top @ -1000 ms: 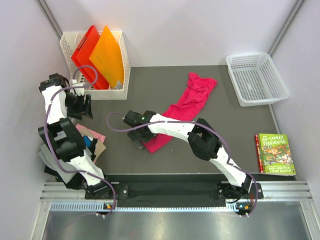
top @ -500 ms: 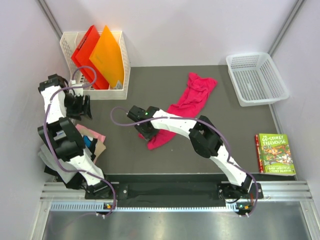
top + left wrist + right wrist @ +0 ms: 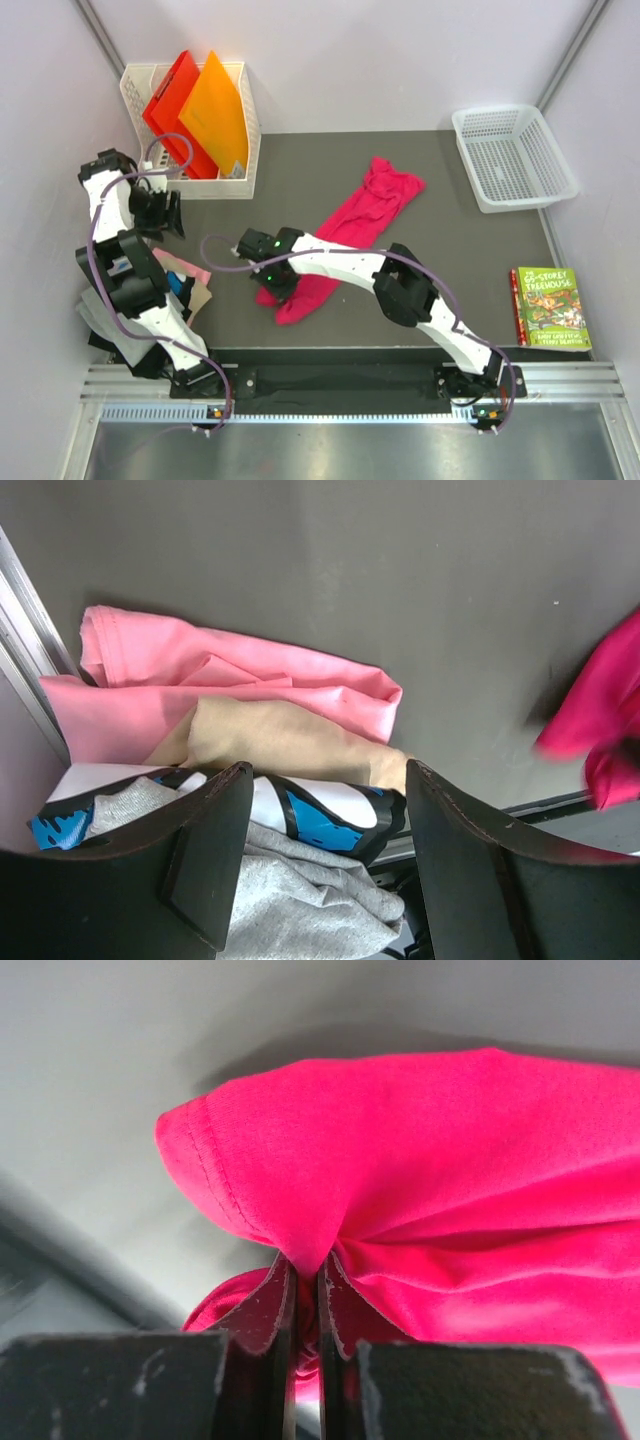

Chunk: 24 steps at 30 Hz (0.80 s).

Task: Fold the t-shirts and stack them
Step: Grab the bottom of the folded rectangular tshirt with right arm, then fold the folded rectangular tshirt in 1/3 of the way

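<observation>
Magenta shirt (image 3: 360, 215) is seen stretched diagonally across the middle of the dark worktop (image 3: 480, 260), its lower end bunched at centre-left of the overhead frame. That end is pinched by the right fingers (image 3: 262, 1310), which are pressed tight on a fold of the cloth, a stitched hem showing just above them. The left fingers (image 3: 210, 860) are held wide apart, gripping nothing, over a pile at lower left, where a pale pink shirt (image 3: 230, 675), a tan shirt (image 3: 270, 738), a blue-patterned shirt (image 3: 320, 815) and a grey shirt (image 3: 290, 900) are layered. Folders (image 3: 195, 110) are stood at upper left, a basket (image 3: 515, 160) at upper right, a book (image 3: 550, 308) at right.
</observation>
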{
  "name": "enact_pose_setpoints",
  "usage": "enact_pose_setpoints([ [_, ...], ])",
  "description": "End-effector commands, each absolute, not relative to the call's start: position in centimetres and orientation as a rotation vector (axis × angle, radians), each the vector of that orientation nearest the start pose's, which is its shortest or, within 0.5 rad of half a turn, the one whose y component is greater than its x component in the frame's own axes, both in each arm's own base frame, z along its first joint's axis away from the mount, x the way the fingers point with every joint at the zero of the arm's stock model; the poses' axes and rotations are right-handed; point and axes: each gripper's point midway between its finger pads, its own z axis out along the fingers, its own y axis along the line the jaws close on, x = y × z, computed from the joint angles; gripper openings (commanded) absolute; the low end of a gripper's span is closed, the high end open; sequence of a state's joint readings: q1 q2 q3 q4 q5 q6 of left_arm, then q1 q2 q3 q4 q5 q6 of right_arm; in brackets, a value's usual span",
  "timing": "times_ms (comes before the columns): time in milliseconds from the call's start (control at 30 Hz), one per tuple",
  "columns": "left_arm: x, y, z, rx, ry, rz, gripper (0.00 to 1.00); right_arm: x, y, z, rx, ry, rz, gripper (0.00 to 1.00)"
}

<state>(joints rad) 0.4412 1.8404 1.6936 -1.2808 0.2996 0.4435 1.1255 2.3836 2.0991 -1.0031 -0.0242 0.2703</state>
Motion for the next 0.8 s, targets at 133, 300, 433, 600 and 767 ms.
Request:
enact_pose_setpoints([
  [133, 33.1, 11.0, 15.6, 0.021, 2.818, -0.352, 0.68, 10.0, 48.3, 11.9, -1.415, 2.602, 0.776, 0.00],
  [300, 33.1, 10.8, 16.3, 0.016, 2.806, -0.363, 0.68, 10.8, 47.5, 13.9, -1.358, 2.567, 0.854, 0.00],
  [433, 32.9, 10.6, 16.7, 0.027, 2.804, -0.363, 0.68, 13.6, 46.4, 14.8, -1.269, 2.571, 0.858, 0.00],
  [600, 32.5, 10.5, 17.2, 0.043, 2.801, -0.357, 0.68, 19.0, 43.6, 15.9, -1.145, 2.567, 0.803, 0.00],
  [767, 32.4, 10.7, 17.4, 0.047, 2.808, -0.343, 0.68, 23.3, 40.6, 15.3, -1.067, 2.583, 0.685, 0.00],
])
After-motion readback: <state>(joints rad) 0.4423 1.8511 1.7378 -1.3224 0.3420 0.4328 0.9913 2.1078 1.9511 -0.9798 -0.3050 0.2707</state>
